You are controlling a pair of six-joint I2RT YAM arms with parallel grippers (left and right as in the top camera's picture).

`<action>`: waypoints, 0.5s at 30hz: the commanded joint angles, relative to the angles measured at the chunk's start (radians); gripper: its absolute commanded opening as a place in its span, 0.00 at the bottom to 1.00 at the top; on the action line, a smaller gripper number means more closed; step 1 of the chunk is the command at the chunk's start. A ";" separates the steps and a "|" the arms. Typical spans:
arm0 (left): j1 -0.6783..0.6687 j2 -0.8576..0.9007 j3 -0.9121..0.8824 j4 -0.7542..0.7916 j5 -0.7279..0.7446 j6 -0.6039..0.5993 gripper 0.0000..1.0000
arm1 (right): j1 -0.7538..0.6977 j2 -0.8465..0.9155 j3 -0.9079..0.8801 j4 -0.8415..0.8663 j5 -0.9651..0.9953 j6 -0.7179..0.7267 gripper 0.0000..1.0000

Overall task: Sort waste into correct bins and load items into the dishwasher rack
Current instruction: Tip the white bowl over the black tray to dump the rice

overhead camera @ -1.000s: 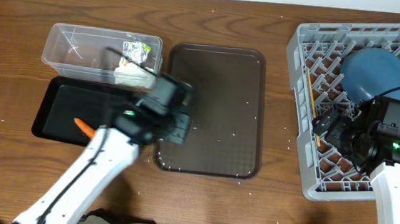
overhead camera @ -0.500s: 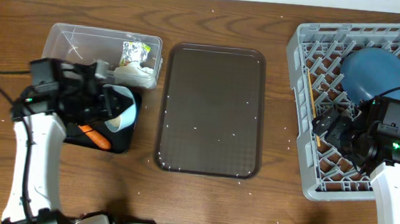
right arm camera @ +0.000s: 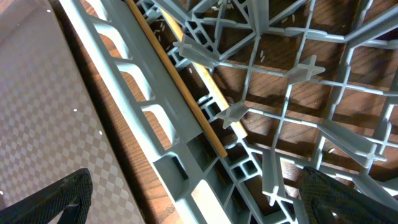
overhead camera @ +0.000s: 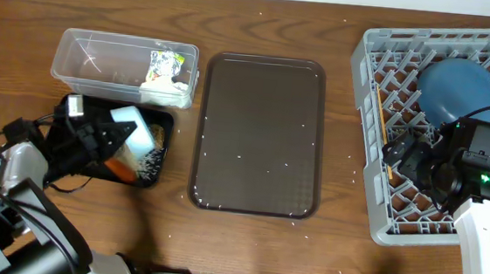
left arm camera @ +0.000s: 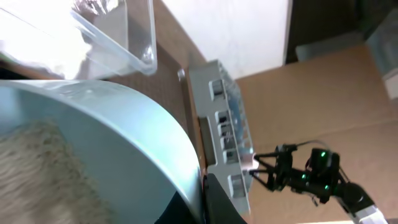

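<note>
Gripping tilted round white bowl (overhead camera: 132, 126) over shallow black tray (overhead camera: 166, 118).

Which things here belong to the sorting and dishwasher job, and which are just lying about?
Job: white bowl, carrot, black tray, clear tub, wrapper, napkin, rack, blue dish, wooden chopstick.
Lying about: brown serving tray, cardboard box.

A white bowl (left arm camera: 124, 137) fills the lower left of the view, very close. Pale rice (left arm camera: 37, 168), blurry, lies inside it at the lower left. The left tool (left arm camera: 221, 202) shows as two dark fingertips touching the bowl's rim at the bottom. Above is a corner of the clear tub (left arm camera: 124, 37). Farther off on the brown surface (left arm camera: 171, 81) stands the grey rack (left arm camera: 224, 124), seen from the side, with the right arm (left arm camera: 311, 177) beside it.
</note>
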 commanded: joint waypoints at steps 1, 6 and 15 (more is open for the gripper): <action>0.037 0.009 0.001 -0.001 0.084 0.077 0.06 | -0.003 0.000 -0.002 -0.002 0.006 -0.009 0.99; 0.050 0.009 -0.004 -0.045 0.084 0.094 0.06 | -0.003 0.000 -0.002 -0.002 0.006 -0.009 0.99; 0.054 0.008 -0.019 -0.062 0.084 0.136 0.06 | -0.003 0.000 -0.002 -0.004 0.006 -0.009 0.99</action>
